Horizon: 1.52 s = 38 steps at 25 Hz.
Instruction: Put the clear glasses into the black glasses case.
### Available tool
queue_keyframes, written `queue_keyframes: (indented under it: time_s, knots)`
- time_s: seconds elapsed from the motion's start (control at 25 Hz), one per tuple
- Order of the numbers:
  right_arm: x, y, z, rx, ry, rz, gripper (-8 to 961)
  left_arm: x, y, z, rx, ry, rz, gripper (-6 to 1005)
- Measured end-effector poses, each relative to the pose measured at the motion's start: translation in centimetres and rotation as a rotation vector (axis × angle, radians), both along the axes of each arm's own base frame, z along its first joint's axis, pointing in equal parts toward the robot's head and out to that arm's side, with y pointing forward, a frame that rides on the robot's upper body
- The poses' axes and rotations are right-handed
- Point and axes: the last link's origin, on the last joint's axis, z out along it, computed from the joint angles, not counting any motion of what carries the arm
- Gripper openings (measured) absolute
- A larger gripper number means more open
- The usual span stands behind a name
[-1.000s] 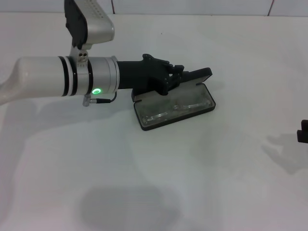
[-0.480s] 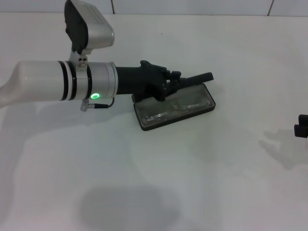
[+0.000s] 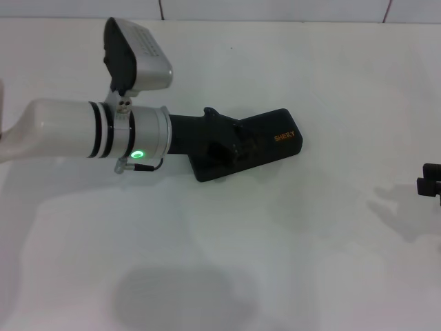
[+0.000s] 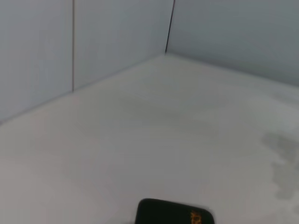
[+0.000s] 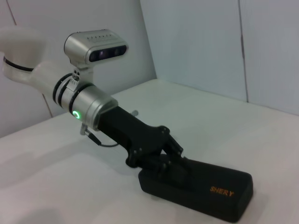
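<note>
The black glasses case [image 3: 272, 140] lies closed on the white table, its orange lettering facing up; it also shows in the right wrist view [image 5: 219, 191] and as a corner in the left wrist view [image 4: 170, 212]. My left gripper [image 3: 231, 148] rests on the lid at the case's left end, part open with nothing held, and shows from the side in the right wrist view [image 5: 174, 169]. The clear glasses are hidden. My right gripper [image 3: 431, 187] is parked at the table's right edge, far from the case.
The white table [image 3: 275, 248] spreads around the case. A tiled wall [image 5: 196, 42] stands behind it. My left arm [image 3: 83, 127], with its wrist camera, reaches in over the table from the left.
The case lid, raised a second ago with the clear glasses showing inside, has come down flat under my left gripper. The right gripper stayed at the right edge.
</note>
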Motion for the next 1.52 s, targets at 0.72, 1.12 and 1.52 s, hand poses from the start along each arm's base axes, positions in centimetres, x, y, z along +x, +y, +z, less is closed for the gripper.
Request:
queue_keyframes:
  time_s: [0.72, 1.12, 1.52]
  knots:
    - [-2.4, -0.8, -1.0, -0.052, 0.254, 0.17, 245, 2.8, -6.2, 7.7, -0.174, -0.393, -0.285, 346]
    - [-7.0, -0.1, -3.6, -0.186, 0.409, 0.384, 594, 0.6, -9.7, 13.4, -0.147, -0.523, -0.269, 552]
    - [-8.3, 0.5, -4.6, -0.247, 0.433, 0.42, 702, -0.7, -10.9, 13.3, -0.143, -0.521, -0.266, 605]
